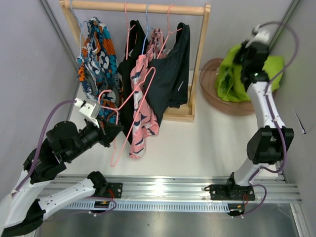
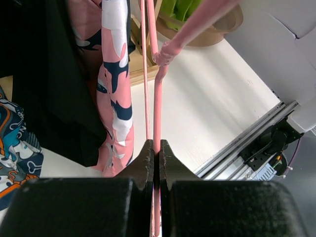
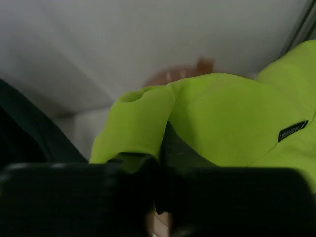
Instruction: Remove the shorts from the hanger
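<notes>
A wooden rack (image 1: 201, 59) holds the blue-orange-white print shorts (image 1: 94, 49), the plain black shorts (image 1: 129, 69) and the dark charcoal shorts (image 1: 173, 74) on hangers. The pink print shorts (image 1: 143, 111) hang there too, and an empty pink hanger (image 1: 129, 106) is tilted off the rack. My left gripper (image 1: 116, 130) is shut on that hanger's wire (image 2: 157, 113), with the pink shorts (image 2: 114, 94) just to the left of it. My right gripper (image 1: 247, 55) is shut on the lime green shorts (image 1: 229, 74) and holds them over the basket. The lime fabric (image 3: 227, 118) drapes over its fingers (image 3: 165, 153).
A round brown basket (image 1: 217, 101) sits on the white table right of the rack; it also shows in the left wrist view (image 2: 217, 29). Grey walls stand close on both sides. An aluminium rail (image 1: 163, 190) runs along the near edge.
</notes>
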{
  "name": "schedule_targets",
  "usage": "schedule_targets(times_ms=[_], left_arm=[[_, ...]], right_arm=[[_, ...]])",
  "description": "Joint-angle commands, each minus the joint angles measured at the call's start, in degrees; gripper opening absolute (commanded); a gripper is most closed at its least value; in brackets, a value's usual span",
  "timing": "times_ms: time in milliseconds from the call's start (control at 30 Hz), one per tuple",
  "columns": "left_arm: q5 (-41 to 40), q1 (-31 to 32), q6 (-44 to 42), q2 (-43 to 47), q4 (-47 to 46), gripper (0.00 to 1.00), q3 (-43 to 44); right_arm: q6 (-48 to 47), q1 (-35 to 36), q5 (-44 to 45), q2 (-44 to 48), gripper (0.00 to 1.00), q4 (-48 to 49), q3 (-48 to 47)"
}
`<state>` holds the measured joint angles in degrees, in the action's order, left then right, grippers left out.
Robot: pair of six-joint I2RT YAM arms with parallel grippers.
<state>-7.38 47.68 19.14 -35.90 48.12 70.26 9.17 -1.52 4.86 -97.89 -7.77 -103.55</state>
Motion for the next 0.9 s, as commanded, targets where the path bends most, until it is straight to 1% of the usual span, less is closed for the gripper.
schedule_targets(times_ms=[0,33,67,100,167,233,267,300,367,400,433,467,500,533,567,600,633,667,700,733,767,800,833,867], left_arm=[[1.3,0.2,1.1,-1.1,-2.9,0.00,0.0],[1.6,0.2,1.3,-1.7,-3.3,0.00,0.3],[1.7,0.2,1.6,-2.1,-3.6,0.00,0.7],[2.1,0.2,1.7,-2.5,-4.5,0.00,0.8],[2.1,0.2,1.7,-4.4,-5.2,0.00,2.2],[2.5,0.2,1.5,-6.6,-6.1,0.00,3.2],[2.3,0.2,1.3,-10.0,-6.1,0.00,5.8],[1.8,0.2,0.9,-12.0,-6.3,0.00,7.2],[0.2,0.3,0.6,-15.9,-6.8,0.00,10.9],[-0.6,0.2,0.5,-19.7,-7.2,0.00,15.2],[-2.7,0.2,-0.1,-21.7,-7.5,0.00,16.8],[-3.4,0.2,-0.5,-23.8,-7.7,0.00,18.6],[-3.5,0.2,-1.4,-28.0,-7.8,0.00,24.3],[-3.8,0.2,-2.8,-30.3,-7.6,0.00,26.7],[-4.3,0.2,-3.1,-32.6,-6.8,0.00,29.0],[-4.1,0.2,-3.4,-34.8,-6.5,0.00,33.8],[-3.5,0.1,-3.8,-39.4,-6.1,0.00,38.2],[-2.3,0.1,-3.8,-41.8,-5.3,0.00,42.6],[-1.9,0.1,-3.8,-44.1,-4.8,0.00,44.7],[-1.9,0.1,-3.8,-49.2,-3.6,0.00,48.9],[-2.0,0.1,-3.8,-51.7,-3.2,0.00,53.3],[-2.1,0.1,-3.9,-54.2,-3.0,0.00,55.1],[-2.3,0.1,-4.0,-58.8,-2.9,0.00,60.6],[-3.0,0.1,-4.0,-61.1,-3.2,0.00,62.5]], right_arm=[[1.6,2.8,0.1,10.7,0.21,10.1,14.7],[2.2,2.8,1.7,12.4,0.98,8.1,15.7],[2.7,2.8,2.0,12.7,1.00,4.6,16.2],[2.7,2.4,2.5,12.9,0.99,-1.8,16.2],[3.7,2.3,7.6,13.6,0.99,-9.8,17.1],[4.7,2.5,10.9,15.7,0.99,-13.8,19.6],[5.6,2.6,14.9,16.3,0.99,-16.1,20.2],[7.2,2.5,16.2,17.0,1.00,-21.4,20.7],[9.5,2.7,18.1,20.2,0.99,-25.7,23.2],[10.2,2.7,17.5,22.0,0.99,-27.7,24.7],[10.8,3.4,16.9,24.2,0.99,-27.9,26.5],[10.9,3.7,16.1,29.5,1.00,-27.7,30.5],[11.0,4.3,14.7,32.4,0.99,-27.7,32.3],[11.3,4.9,14.5,35.3,0.99,-28.1,33.8],[11.3,6.0,14.2,40.5,0.99,-29.2,36.1],[11.5,6.3,13.9,43.1,0.99,-29.8,37.0],[11.5,6.6,13.4,45.5,0.99,-30.8,37.5],[11.6,7.0,13.4,47.7,1.00,-32.8,37.9],[11.5,7.0,13.2,51.4,0.99,-33.9,38.0],[11.1,7.0,12.5,53.0,0.99,-35.9,37.7],[11.3,7.1,12.2,54.4,1.00,-37.0,37.4],[11.3,7.1,11.9,56.6,0.99,-37.8,36.5],[11.3,7.1,10.6,57.6,0.99,-39.3,36.0],[11.5,7.1,10.1,58.6,0.99,-40.0,35.6]])
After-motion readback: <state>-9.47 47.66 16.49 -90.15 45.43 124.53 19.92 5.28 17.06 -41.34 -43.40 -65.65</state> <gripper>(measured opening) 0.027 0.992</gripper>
